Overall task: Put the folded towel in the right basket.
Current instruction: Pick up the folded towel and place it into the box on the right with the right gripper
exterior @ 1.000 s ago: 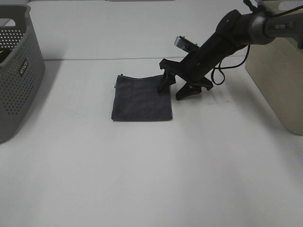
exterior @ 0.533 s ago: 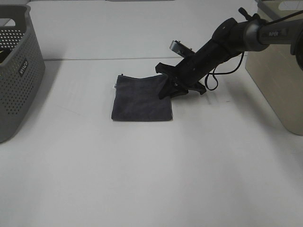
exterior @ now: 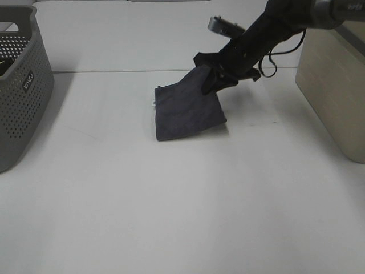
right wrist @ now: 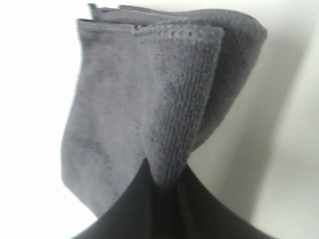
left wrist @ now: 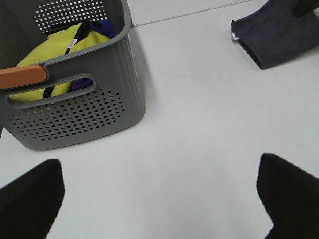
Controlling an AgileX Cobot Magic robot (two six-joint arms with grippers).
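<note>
Where the right gripper (exterior: 214, 80) meets it, the folded towel (exterior: 187, 111) is clamped by one corner, the jaws drawn narrow with the cloth pinched between them.

- Folded towel: dark grey terry, several layers. The gripped corner is raised off the table (exterior: 171, 217), and the rest slopes down to the opposite edge, which rests on the surface. It lies near the middle of the table, toward the far side. In the right wrist view the stacked hems show at the end away from the jaws.
- Right basket (exterior: 331, 85): beige, solid-walled, at the right edge of the table, apart from the towel. Its inside is not visible.
- Left gripper (left wrist: 159, 159): jaws spread wide with nothing between them, above bare table just beside the grey basket (left wrist: 94, 107).
- Grey basket: perforated walls, at the left edge of the table, well apart from the towel. It holds a yellow cloth (left wrist: 60, 55) and something blue-purple under it. An orange piece (left wrist: 22, 77) sits on the handle rim.
</note>
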